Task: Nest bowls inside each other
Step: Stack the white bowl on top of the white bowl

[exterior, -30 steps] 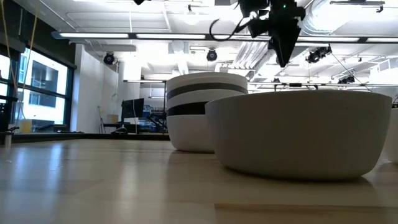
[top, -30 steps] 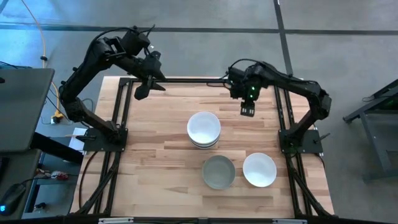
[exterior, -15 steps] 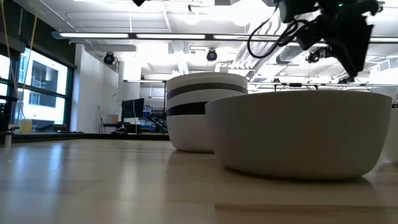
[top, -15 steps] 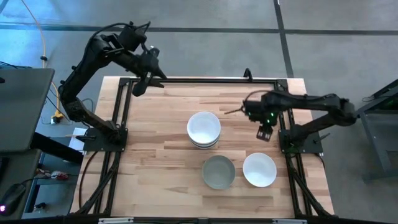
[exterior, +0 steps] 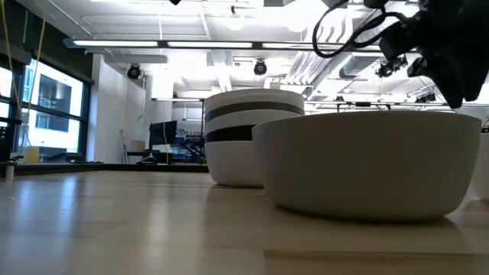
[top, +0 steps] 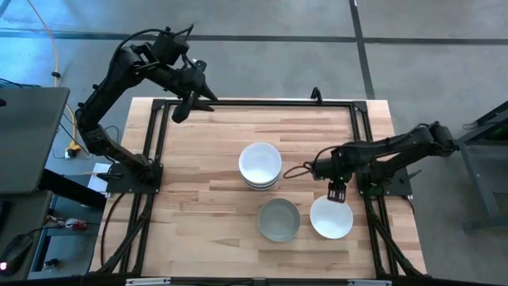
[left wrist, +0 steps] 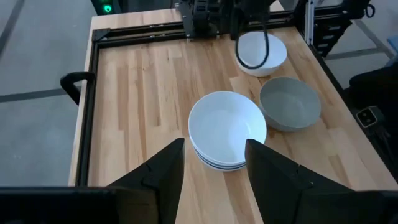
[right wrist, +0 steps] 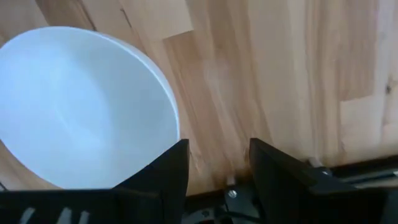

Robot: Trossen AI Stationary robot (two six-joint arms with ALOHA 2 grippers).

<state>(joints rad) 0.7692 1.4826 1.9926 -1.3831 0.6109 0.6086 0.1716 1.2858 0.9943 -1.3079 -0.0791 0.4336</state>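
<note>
Right end effector point(top: 335, 191) open and empty over white bowl point(top: 331, 217) rim, bowl upright, mouth up

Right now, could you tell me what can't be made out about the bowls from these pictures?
- Stack of bowls: high view shows the top white one and rims underneath, too fine to count there.
- Lone white bowl: in the low view, cut off by the right edge behind the grey bowl.
</note>
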